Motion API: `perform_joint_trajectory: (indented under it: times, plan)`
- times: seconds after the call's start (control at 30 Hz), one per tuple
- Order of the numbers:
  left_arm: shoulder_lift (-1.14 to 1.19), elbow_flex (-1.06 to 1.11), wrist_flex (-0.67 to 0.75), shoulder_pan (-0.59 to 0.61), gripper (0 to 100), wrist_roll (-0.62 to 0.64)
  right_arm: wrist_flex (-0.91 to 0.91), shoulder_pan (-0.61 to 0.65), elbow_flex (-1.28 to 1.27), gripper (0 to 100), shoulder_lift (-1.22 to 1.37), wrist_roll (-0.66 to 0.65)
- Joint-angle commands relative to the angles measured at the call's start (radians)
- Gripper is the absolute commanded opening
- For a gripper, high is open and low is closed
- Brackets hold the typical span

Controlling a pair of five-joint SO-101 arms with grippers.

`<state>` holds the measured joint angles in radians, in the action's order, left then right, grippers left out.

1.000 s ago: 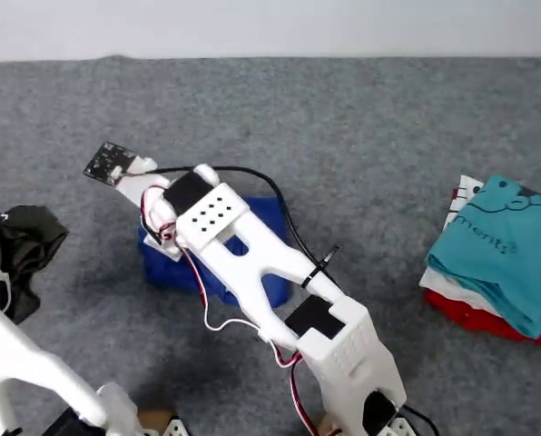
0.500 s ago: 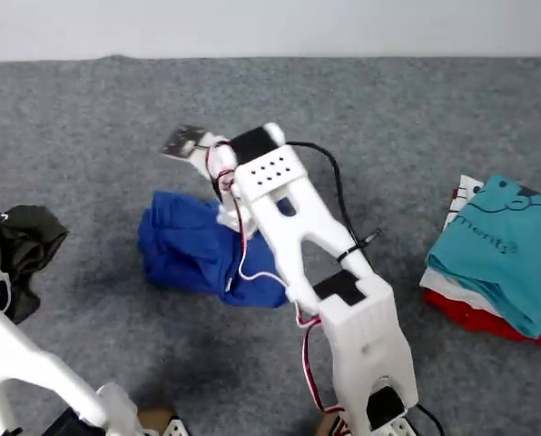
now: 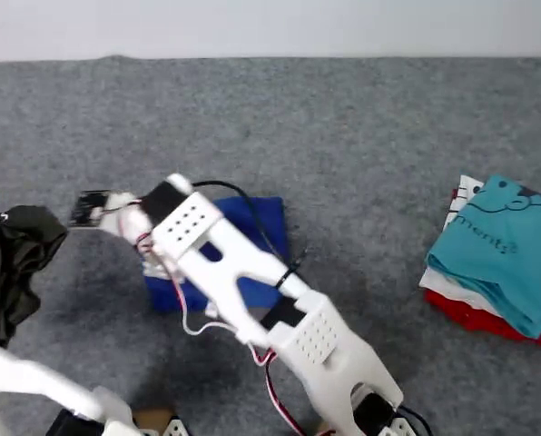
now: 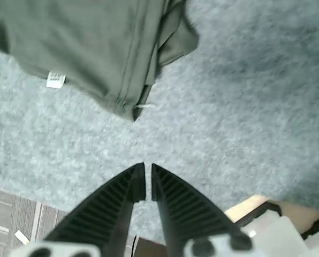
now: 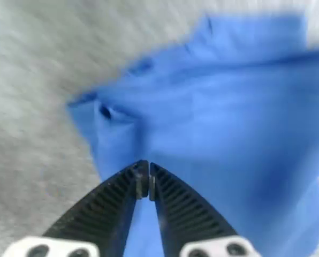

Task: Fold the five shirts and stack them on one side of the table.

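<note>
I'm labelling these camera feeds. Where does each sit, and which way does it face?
High view: fixed above the grey table, looking down on the blue shirt, dark shirt and folded stack; the left arm and right arm show.
Left wrist view: on the left wrist, facing down past its shut jaws at the dark shirt.
Right wrist view: on the right wrist, facing down past its shut jaws at the blue shirt.
Shared: each wrist view's shirt also appears in the high view.

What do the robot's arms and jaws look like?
The right arm and left arm are white plastic. The right one has black motor blocks, rows of little holes, and red, white and black cables. The jaws are black and ridged.
</note>
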<state>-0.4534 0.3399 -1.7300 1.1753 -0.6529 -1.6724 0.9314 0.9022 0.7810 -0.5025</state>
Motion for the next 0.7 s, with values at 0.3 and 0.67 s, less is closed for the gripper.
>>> perform_joint_trajectory:
  times: [0.3,0.67]
  plan:
    - [-0.032,-0.018,0.002,0.051,3,-0.035,-0.039,-0.251,0.206,0.9,0.045,-0.009]
    - [-0.032,-0.016,-0.003,0.054,3,-0.035,0.430,-0.251,0.206,0.9,0.237,-0.006]
